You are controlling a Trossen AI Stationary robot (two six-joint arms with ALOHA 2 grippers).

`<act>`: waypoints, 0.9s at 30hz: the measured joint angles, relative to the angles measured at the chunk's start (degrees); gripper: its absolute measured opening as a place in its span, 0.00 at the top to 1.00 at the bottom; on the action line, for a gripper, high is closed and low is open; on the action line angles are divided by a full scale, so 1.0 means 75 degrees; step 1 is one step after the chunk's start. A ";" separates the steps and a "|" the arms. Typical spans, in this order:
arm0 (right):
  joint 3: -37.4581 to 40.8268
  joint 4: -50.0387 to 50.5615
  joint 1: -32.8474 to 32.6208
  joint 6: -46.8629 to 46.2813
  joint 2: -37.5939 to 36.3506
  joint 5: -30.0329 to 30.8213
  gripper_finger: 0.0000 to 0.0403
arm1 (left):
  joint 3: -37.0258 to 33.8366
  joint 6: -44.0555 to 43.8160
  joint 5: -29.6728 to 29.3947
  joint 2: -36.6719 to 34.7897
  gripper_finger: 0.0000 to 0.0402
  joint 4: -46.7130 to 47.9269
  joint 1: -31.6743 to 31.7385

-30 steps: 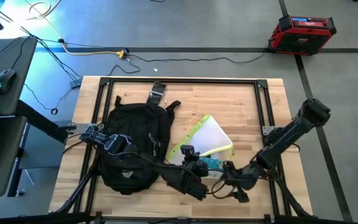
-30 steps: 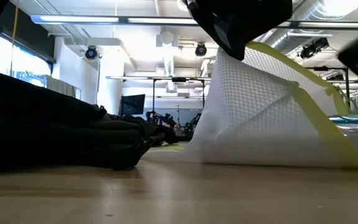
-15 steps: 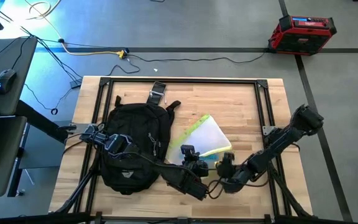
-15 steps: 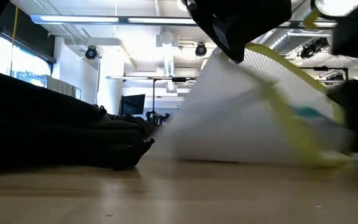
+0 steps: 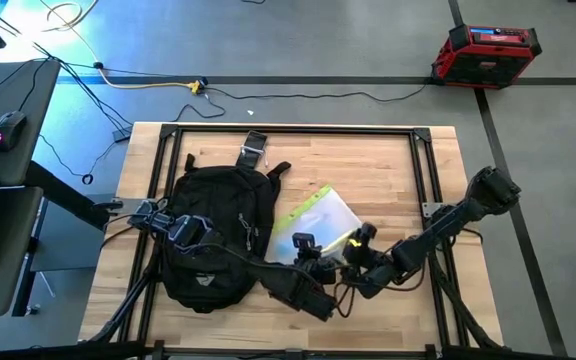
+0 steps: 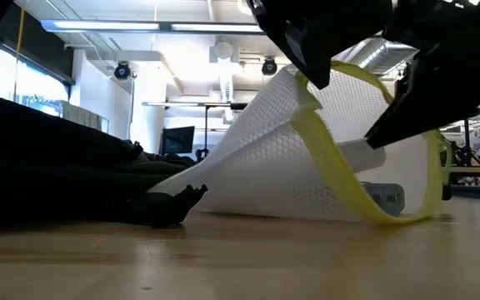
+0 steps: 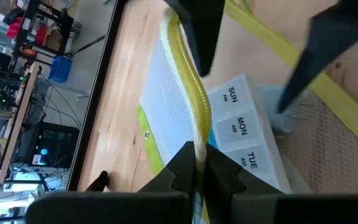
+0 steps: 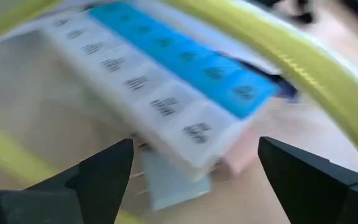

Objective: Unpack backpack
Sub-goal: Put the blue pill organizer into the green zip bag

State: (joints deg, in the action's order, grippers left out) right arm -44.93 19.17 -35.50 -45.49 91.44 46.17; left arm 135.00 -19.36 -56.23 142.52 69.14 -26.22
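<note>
On the left half of the wooden surface (image 5: pixel 368 165) lies the backpack (image 5: pixel 213 235), a large rounded black fabric bag with straps trailing toward the far edge; in the low view it shows only as a dark slumped mass (image 6: pixel 65 179). Just to its right lies a translucent mesh pouch (image 5: pixel 318 222) with neon-yellow trim, touching neither the bag's body nor the surface edge. The pouch holds a weekly pill organizer (image 7: pixel 244 140) with white lids marked SUN, MON, TUE and a parallel blue row (image 8: pixel 185 62) (the lettering is legible only in the wrist views).

The left tool (image 7: pixel 199 163) is clamped tight on the pouch's yellow trim, lifting the mouth of the pouch. The low view shows the mesh (image 6: pixel 290 158) raised into a tent off the surface, the organizer inside, up by the right tool's fingertips, which the high view flattens.

The right tool (image 8: pixel 194 177) stands wide, fingers spread at the pouch opening with the organizer between and beyond them, holding nothing.
</note>
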 joint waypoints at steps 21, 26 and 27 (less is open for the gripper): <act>-0.0043 -0.0708 -0.0039 0.1506 0.0144 -0.1277 0.18 | 0.0000 -0.0139 0.0052 0.0000 1.00 -0.0009 -0.0008; 0.0392 -0.2062 0.0904 0.2476 0.0405 -0.1591 0.18 | 0.0000 -0.0209 0.0178 0.0000 1.00 0.0038 -0.0003; 0.0409 -0.2223 0.1002 0.2650 0.0411 -0.1585 0.18 | 0.0000 -0.0209 0.0226 0.0000 1.00 0.0036 0.0003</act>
State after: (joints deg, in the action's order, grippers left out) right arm -41.86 2.50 -27.99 -25.61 94.52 34.28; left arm 135.00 -20.93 -54.53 142.52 69.41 -26.20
